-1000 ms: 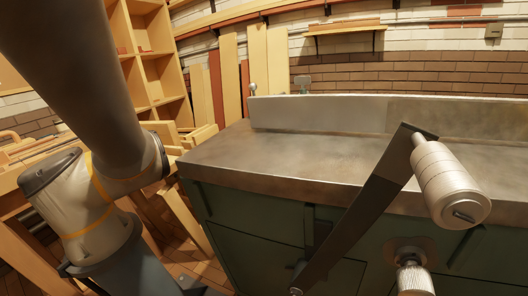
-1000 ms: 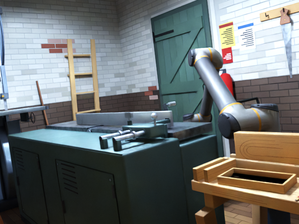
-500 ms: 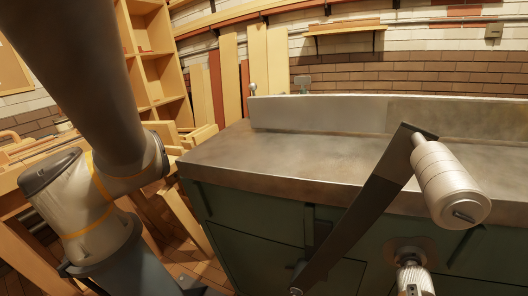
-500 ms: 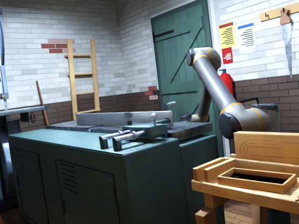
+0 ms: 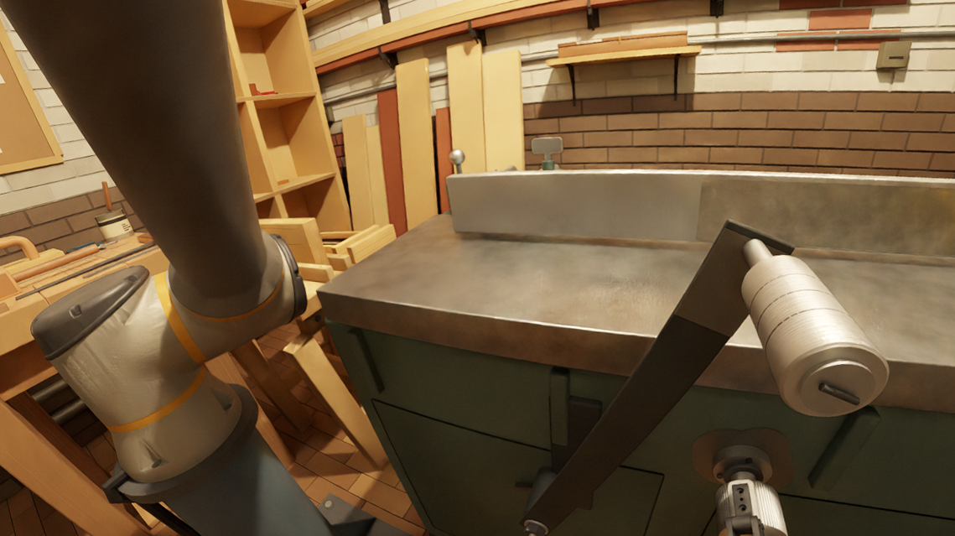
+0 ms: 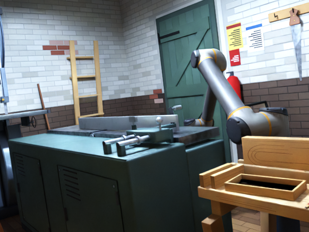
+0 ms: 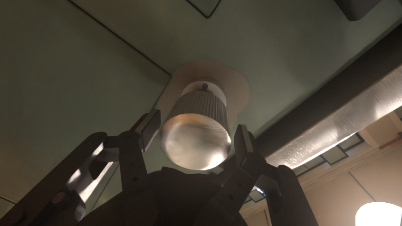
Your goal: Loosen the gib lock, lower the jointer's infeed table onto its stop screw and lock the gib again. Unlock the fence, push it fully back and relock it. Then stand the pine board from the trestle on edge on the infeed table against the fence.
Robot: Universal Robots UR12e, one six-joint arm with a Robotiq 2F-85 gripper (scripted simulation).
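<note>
The gib lock knob (image 7: 196,126) is a ribbed silver knob on the jointer's green front, below the infeed table (image 5: 615,291). My gripper (image 7: 194,132) is open and reaches up from below, with the knob (image 5: 755,500) between its fingers. It holds nothing. A dark lever with a large silver handle (image 5: 811,331) slants across the table's front edge just above the knob. The steel fence (image 5: 696,203) stands along the table's far side. The pine board (image 6: 275,152) stands on edge on the trestle to the left of the jointer.
The infeed table's front edge overhangs the knob and my gripper. The lever's lower pivot (image 5: 534,530) sits left of the knob. A workbench (image 5: 5,294) with tools stands at left. Planks (image 5: 430,135) lean on the back wall. The fence lock lever (image 6: 159,121) rises behind the fence.
</note>
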